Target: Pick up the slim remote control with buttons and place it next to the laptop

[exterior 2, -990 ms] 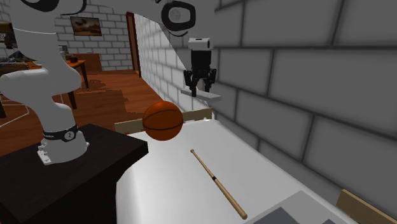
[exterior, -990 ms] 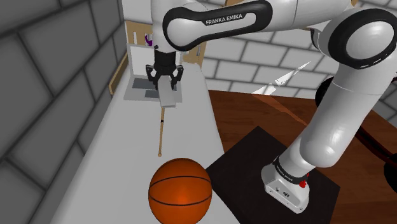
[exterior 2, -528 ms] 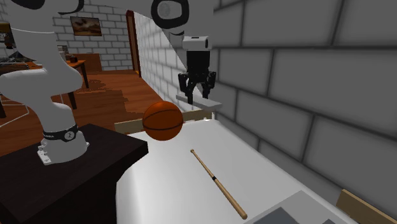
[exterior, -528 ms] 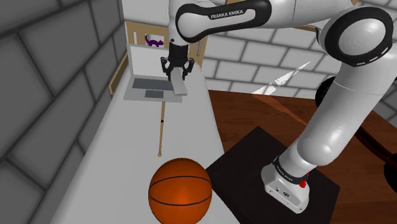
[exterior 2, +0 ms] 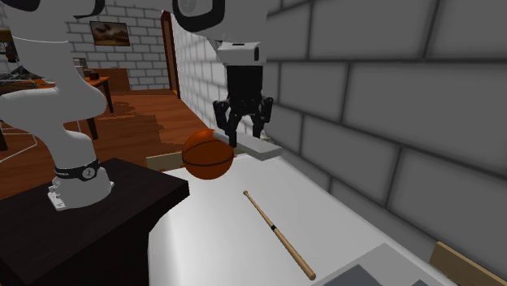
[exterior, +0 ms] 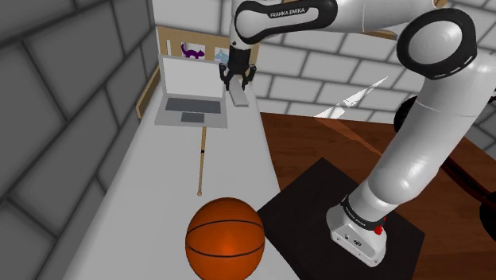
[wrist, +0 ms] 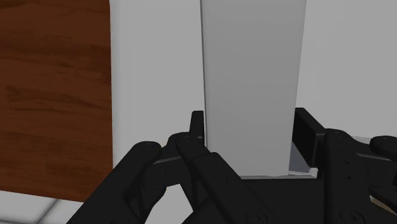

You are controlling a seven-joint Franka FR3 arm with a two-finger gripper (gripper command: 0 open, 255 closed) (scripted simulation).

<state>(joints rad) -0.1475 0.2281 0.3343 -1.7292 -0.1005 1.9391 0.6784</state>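
Counted on the white table [exterior: 151, 179]: one open laptop [exterior: 191, 105], one wooden bat [exterior: 201, 163], one orange basketball [exterior: 225, 239]; clenched in the single black gripper [exterior: 238, 82], one plain grey remote [exterior: 238, 98], just beside the laptop on the shoulder view's right.

Even, flat simulator light, dim grey wall [exterior: 56, 103], soft sheen on the white arm [exterior: 433, 135], crisp edges throughout

One laptop [exterior: 191, 107], one baseball bat [exterior: 201, 163] and one basketball [exterior: 225, 239] share a single white surface [exterior: 151, 183]. Above it: one grey remote control [exterior: 238, 97], one white arm [exterior: 429, 119].
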